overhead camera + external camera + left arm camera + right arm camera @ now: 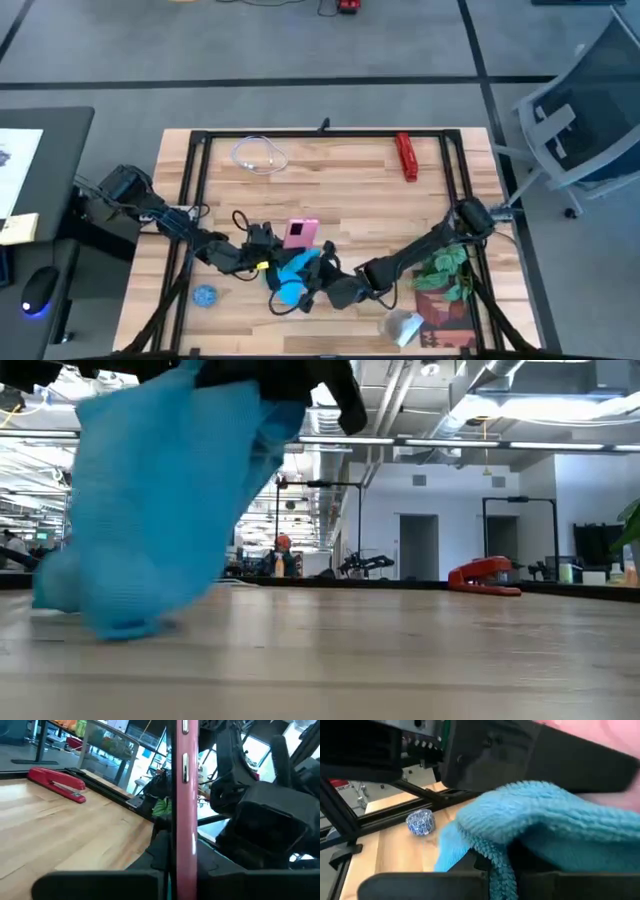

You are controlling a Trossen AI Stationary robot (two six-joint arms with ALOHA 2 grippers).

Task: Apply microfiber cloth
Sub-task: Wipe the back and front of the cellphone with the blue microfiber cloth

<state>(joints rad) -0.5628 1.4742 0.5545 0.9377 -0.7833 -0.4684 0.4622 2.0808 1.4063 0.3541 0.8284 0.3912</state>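
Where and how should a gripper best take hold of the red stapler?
Probably across the narrow middle of the red stapler, coming straight down from above. It lies flat and alone near the table's far edge, long axis running front to back, so fingers could close over its two long sides.

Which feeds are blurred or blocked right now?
Low view: the microfiber cloth looms large and soft, blocking the left side. Left wrist view: the pink phone splits the frame. Right wrist view: cloth fills the foreground. High view: clear.

Sky-blue microfiber cloth point(296, 275) (plain), pink phone point(301, 233), red stapler point(406, 156).
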